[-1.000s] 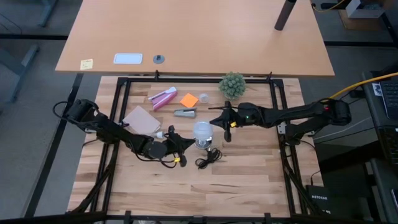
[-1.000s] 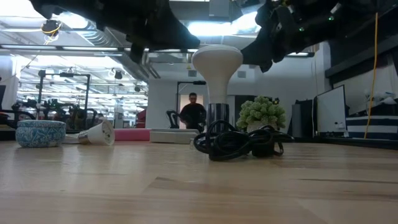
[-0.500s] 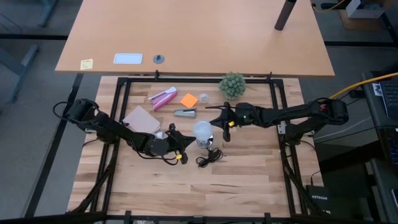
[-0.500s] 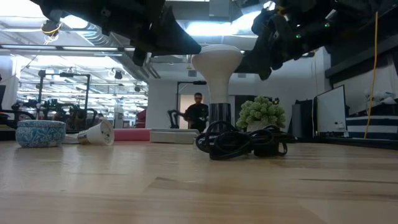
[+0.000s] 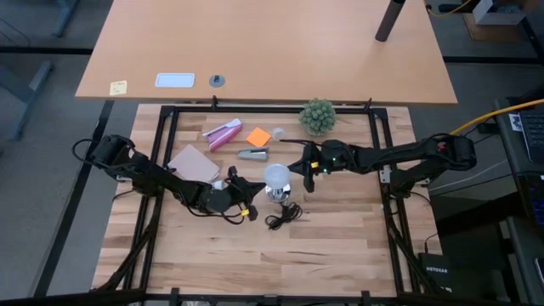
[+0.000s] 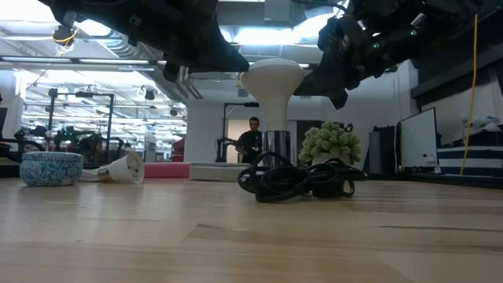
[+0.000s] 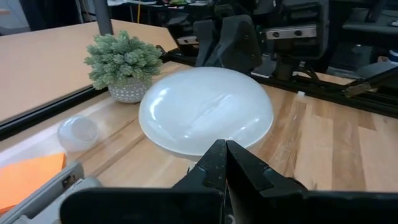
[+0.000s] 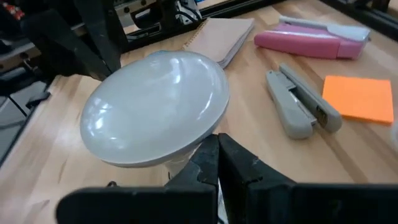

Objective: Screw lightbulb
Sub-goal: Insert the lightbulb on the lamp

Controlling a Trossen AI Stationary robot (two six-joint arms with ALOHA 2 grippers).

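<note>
While the threaded base of the lightbulb (image 5: 276, 178) is hidden under its white frosted dome in the high view, the low view shows the bulb upright in a shiny socket (image 6: 276, 147) near mid-table, with a coiled black cord (image 6: 295, 179) in front. Both wrist views show each gripper's fingers closed together, tips against the dome; the left gripper (image 5: 245, 197) sits beside the bulb on one side, the right gripper (image 5: 306, 172) on the other, neither holding it. Behind stand a green plant (image 5: 317, 115), a grey stapler (image 8: 301, 111), an orange pad (image 5: 258, 136), a pink case (image 5: 223, 133) and a notebook (image 5: 194, 162)
</note>
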